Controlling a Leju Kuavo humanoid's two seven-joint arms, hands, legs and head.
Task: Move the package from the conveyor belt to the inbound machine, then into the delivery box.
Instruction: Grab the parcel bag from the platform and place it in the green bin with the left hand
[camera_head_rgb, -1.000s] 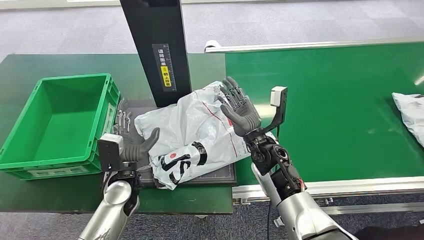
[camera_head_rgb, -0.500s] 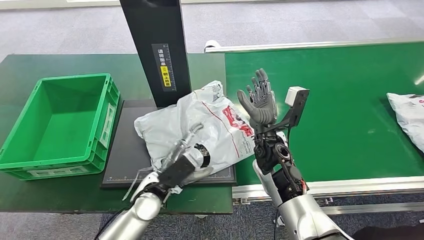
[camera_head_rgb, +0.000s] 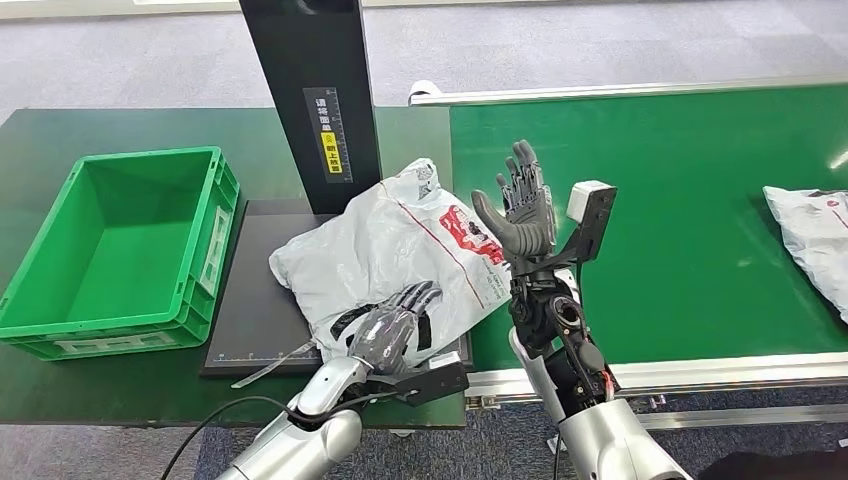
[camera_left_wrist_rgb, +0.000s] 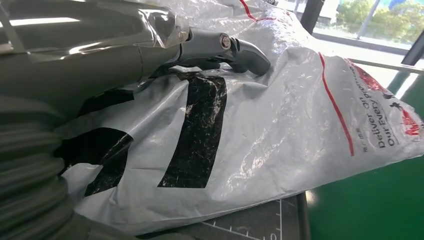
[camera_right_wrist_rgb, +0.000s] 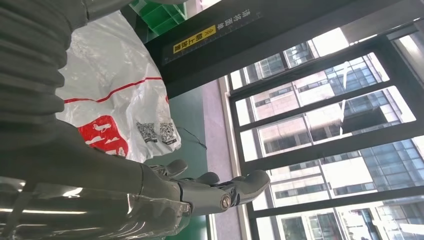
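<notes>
- While lying on the black inbound machine (camera_head_rgb: 262, 300) beside its post, the package (camera_head_rgb: 395, 250) looks light, soft, slippery.
- Left hand (camera_head_rgb: 388, 330) rests spread on its near edge; right hand (camera_head_rgb: 520, 208) open, empty.
- Best gathered at a bunched corner.

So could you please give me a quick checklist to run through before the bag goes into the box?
1. Bag on the machine's black plate: ok.
2. Left hand on the bag's near end: ok.
3. Left hand's grip firm: cannot tell.
4. Right hand on the bag: not ok, raised beside it with fingers spread.
5. Green box free to take the bag: ok.
</notes>
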